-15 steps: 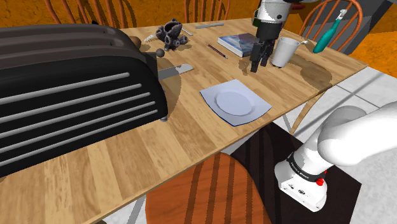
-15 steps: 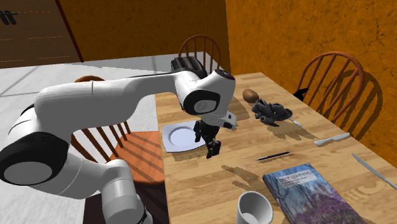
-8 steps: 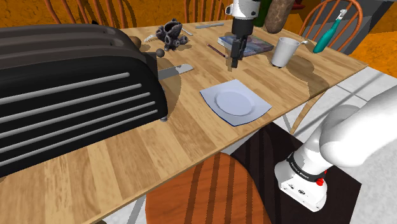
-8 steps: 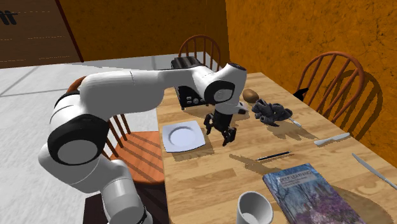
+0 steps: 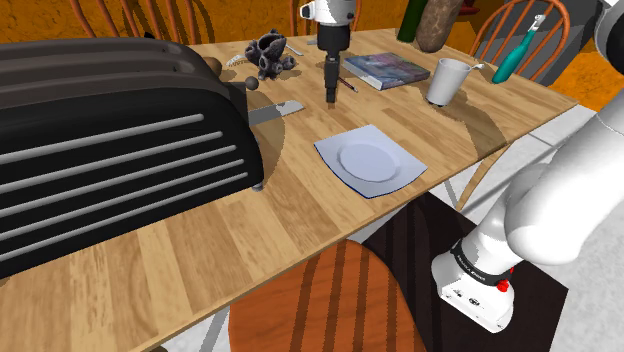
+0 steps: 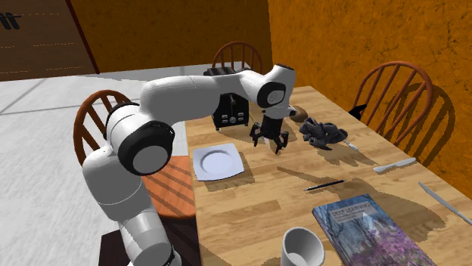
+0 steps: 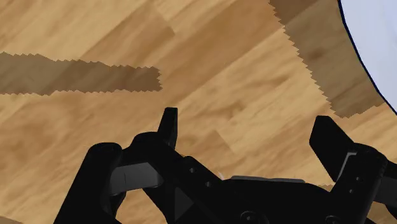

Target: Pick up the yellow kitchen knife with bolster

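Fingers (image 5: 332, 93) released, holding nothing, above bench (image 5: 300, 220). Knife (image 5: 278, 110) lies near them toward toaster (image 5: 120, 150), grey blade tip nearest, long axis roughly in line with fingers.

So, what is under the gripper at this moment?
Under the open gripper lies bare wooden table, crossed by shadows. The white plate sits off to one side. The gripper's own body hides the wood nearest the camera.

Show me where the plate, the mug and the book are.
plate (image 5: 368, 160), shoulder view, on its round middle.
mug (image 5: 445, 82), shoulder view, on its outer wall.
book (image 5: 388, 69), shoulder view, on its front cover.
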Robot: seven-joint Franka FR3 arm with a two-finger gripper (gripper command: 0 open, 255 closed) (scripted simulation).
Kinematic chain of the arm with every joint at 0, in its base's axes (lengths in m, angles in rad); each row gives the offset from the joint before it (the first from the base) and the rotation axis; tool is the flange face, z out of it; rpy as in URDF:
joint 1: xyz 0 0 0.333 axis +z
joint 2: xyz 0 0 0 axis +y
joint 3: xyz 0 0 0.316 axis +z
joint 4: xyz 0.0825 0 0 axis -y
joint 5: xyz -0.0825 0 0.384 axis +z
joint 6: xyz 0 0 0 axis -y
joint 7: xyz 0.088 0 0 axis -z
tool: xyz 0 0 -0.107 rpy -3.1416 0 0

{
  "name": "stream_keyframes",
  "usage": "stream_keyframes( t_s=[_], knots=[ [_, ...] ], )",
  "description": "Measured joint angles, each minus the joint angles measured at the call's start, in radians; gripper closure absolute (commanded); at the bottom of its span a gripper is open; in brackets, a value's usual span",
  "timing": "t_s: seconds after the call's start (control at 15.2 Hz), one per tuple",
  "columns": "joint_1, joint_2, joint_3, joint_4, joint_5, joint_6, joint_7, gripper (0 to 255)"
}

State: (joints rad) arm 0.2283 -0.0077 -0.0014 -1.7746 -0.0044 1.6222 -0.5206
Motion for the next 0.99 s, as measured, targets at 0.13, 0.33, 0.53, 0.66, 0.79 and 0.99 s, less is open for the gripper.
stream_keyframes(
  t_s=[0.13,0.33,0.53,0.66,0.79,0.99],
  knots=[
    [0.016,0.062,0.016,0.069,-0.009,-0.002,-0.050,0],
    [0.044,0.160,0.045,0.190,-0.025,-0.014,-0.115,0],
    [0.073,0.236,0.074,0.294,-0.045,-0.034,-0.179,0],
    [0.096,0.292,0.094,0.366,-0.061,-0.042,-0.218,0],
    [0.120,0.338,0.115,0.427,-0.077,-0.051,-0.257,0],
    [0.157,0.411,0.143,0.530,-0.106,-0.072,-0.321,0]
  ],
)
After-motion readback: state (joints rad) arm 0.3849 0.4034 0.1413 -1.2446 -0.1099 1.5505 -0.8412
